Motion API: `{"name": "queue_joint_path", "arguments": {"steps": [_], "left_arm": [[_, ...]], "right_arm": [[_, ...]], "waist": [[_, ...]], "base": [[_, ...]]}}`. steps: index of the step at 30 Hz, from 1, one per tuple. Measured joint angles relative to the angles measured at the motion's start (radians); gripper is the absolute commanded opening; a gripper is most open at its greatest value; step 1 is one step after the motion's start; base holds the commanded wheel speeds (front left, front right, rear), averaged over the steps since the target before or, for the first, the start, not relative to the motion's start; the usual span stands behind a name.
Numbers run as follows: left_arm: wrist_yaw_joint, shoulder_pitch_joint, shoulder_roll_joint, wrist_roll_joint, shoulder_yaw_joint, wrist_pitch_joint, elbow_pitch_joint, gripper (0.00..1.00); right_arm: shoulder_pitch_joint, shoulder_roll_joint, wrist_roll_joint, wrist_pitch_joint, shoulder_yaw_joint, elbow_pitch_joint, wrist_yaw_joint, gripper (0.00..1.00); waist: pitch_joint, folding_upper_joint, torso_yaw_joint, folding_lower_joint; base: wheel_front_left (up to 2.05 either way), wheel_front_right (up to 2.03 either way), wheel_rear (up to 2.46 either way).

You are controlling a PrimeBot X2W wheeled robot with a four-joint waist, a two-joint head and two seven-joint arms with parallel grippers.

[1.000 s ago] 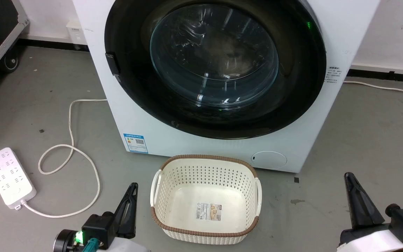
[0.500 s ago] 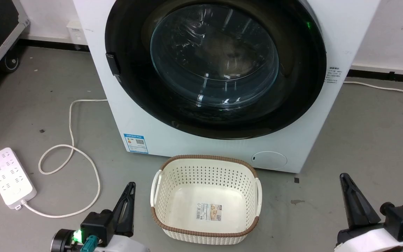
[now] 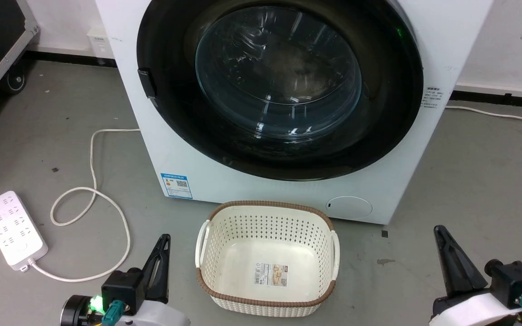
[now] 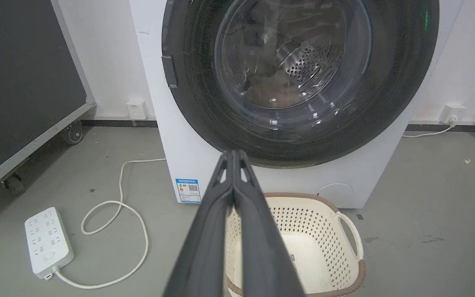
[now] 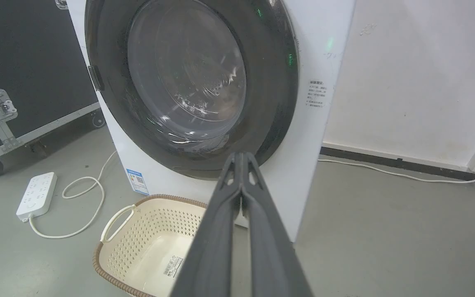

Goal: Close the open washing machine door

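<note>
— While the robot faced the washing machine (image 3: 184, 154), where was the door (image 3: 279, 86)?
— It lay flat against the machine's white front. Its black rim covered most of that face, with the clear glass bowl bulging in the middle. In the left wrist view the holed steel drum (image 4: 303, 62) showed through the glass.
— And the left pincer (image 3: 165, 240)?
— It was low at the near left, above the grey floor (image 3: 469, 181). It was closed to a single dark point and held nothing. It pointed toward the machine and was well apart from the door.
— The right pincer (image 3: 437, 231)?
— It was much the same at the near right: closed tip to tip, gripping nothing, and well apart from the door.
— What stood between them?
— A cream basket (image 3: 268, 204) with a brown rim and a paper label (image 3: 271, 274) on its bottom. It sat on the floor just in front of the machine, below the door.
— What was off to the left?
— A white power strip (image 3: 14, 230) lay on the floor, and its cord (image 3: 91, 158) looped round and ran to the machine's left side. Farther left stood a black case (image 4: 23, 82) on wheels.
— And on the machine's front itself?
— A blue sticker (image 3: 176, 185) was at the lower left and a round flap (image 3: 348, 207) at the lower right.
</note>
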Motion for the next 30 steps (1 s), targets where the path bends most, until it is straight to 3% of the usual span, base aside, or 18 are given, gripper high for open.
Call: {"name": "queue_joint_path", "arguments": {"steps": [30], "left_arm": [[0.006,0.000,-0.007,0.023,0.033,0.062,-0.028,0.00]], "right_arm": [[-0.005,0.003,-0.026,0.060,0.024,-0.011,0.000,0.00]], "waist": [[-0.002,0.0000,0.002,0.0000]], "base": [[0.00,0.00,0.00]]}}
